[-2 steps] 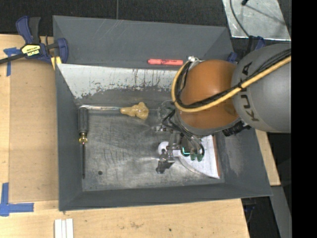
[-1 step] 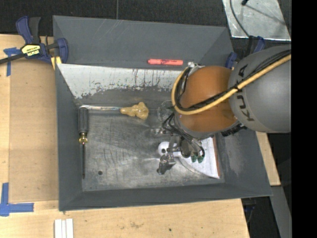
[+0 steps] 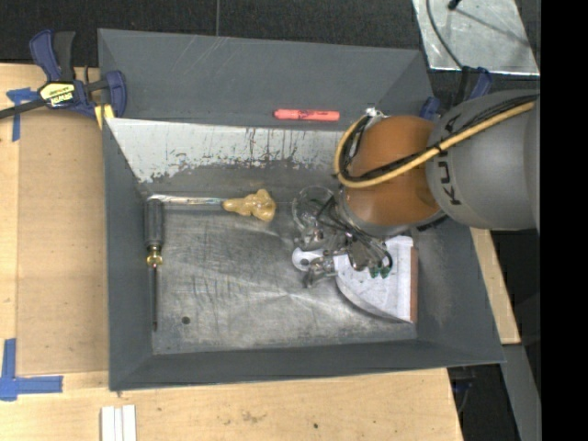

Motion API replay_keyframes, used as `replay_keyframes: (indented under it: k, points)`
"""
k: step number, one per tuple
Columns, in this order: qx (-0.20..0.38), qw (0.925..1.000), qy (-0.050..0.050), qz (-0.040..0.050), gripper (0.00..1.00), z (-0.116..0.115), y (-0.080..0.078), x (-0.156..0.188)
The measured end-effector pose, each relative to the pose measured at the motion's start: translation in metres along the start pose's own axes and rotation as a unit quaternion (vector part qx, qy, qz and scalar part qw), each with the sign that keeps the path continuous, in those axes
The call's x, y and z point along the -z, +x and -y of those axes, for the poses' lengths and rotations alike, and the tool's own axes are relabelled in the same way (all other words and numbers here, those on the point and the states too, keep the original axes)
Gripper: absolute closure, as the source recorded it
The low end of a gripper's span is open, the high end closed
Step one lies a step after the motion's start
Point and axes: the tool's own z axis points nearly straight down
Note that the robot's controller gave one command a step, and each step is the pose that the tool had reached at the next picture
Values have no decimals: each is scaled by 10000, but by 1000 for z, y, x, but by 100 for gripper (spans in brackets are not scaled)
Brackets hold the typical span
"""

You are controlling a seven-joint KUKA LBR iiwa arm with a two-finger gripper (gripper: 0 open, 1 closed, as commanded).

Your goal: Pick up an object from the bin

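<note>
My gripper (image 3: 317, 266) is low over the bin floor, right of the middle. It stands at the left edge of a white paper pad with a reddish side (image 3: 390, 290), which lies flat in the bin's right part. A small white and bluish thing (image 3: 302, 258) sits right against the gripper's left side; what it is I cannot make out. A tan, knobby plastic piece (image 3: 254, 207) lies to the upper left of the gripper, apart from it.
Along the left wall lies a dark cylindrical tool with a brass collar and a thin rod (image 3: 154, 246). A thin silvery metal rod (image 3: 188, 201) runs from its top end toward the tan piece. The arm's orange cover and yellow cable hang over the bin's right rear.
</note>
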Motion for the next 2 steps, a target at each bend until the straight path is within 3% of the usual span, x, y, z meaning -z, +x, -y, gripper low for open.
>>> replay_keyframes:
  k: [1, 2]
  points:
    - [-1, 10000, 0, 0, 100, 0, 0, 0]
    - [-70, 10000, 3, -38, 100, 8, -23, 183]
